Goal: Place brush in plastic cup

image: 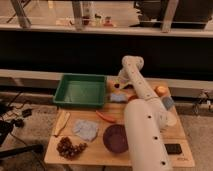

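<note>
My white arm rises from the table's front, bends at its elbow (132,64) and comes back down to the far middle of the table. The gripper (120,89) is low over the wood there, just behind a small pale blue object (118,98) and next to an orange bowl (131,98). The brush is hidden; I cannot make it out under the gripper. A greyish cup-like thing (167,103) stands right of the arm, and I cannot tell whether it is the plastic cup.
A green tray (81,91) fills the far left. Nearer lie a red carrot-like stick (106,116), a maroon bowl (116,138), a blue-grey cloth (86,129), a dark bunch of grapes (69,147) and a pale banana-like piece (62,122). An orange fruit (161,90) and a flat black object (174,148) sit right.
</note>
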`<state>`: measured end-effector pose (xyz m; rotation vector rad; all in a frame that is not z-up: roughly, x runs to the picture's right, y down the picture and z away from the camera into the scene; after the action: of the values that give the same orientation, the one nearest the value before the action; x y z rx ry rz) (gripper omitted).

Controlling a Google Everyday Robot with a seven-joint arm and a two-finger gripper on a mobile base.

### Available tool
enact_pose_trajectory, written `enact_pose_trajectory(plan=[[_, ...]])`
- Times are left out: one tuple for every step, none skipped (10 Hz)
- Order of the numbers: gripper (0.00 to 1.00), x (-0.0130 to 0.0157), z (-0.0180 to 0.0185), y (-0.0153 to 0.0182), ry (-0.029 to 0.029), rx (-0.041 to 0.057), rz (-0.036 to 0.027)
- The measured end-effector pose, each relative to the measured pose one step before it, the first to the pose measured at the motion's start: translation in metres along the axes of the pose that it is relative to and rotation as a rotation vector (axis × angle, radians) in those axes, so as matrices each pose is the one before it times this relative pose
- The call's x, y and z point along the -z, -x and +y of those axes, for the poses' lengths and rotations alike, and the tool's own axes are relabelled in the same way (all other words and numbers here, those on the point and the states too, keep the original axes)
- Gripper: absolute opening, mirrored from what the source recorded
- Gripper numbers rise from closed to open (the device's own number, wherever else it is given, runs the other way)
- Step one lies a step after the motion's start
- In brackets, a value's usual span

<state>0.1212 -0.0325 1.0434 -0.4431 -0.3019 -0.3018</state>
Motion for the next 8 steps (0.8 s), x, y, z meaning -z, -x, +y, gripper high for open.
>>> enact_pose_trajectory(plan=[[0.24,-0.00017,-0.00041,-0.00009,-0.00103,0.00180,-0.00027],[0.24,-0.00001,0.00090,-0.00003,0.00440,0.00279,-0.00150],[0.22,-0.00016,0.00087,0.00032,0.00428,0.00272,-0.00330],[0.14,0.00010,0.00014,0.00063,0.00241,0.00208,-0.00208],[0.07,0.00002,-0.00013,0.00052,0.00074,0.00069,-0.00047],[0.01,0.00259,-0.00070,0.00105,-0.00200,0.00125,-0.00155],[0.00,0.00302,0.00238,0.00046,0.00447,-0.00503,0.00000],[0.00,0.00437,-0.00063,-0.00042,-0.00960,-0.00336,0.00500]])
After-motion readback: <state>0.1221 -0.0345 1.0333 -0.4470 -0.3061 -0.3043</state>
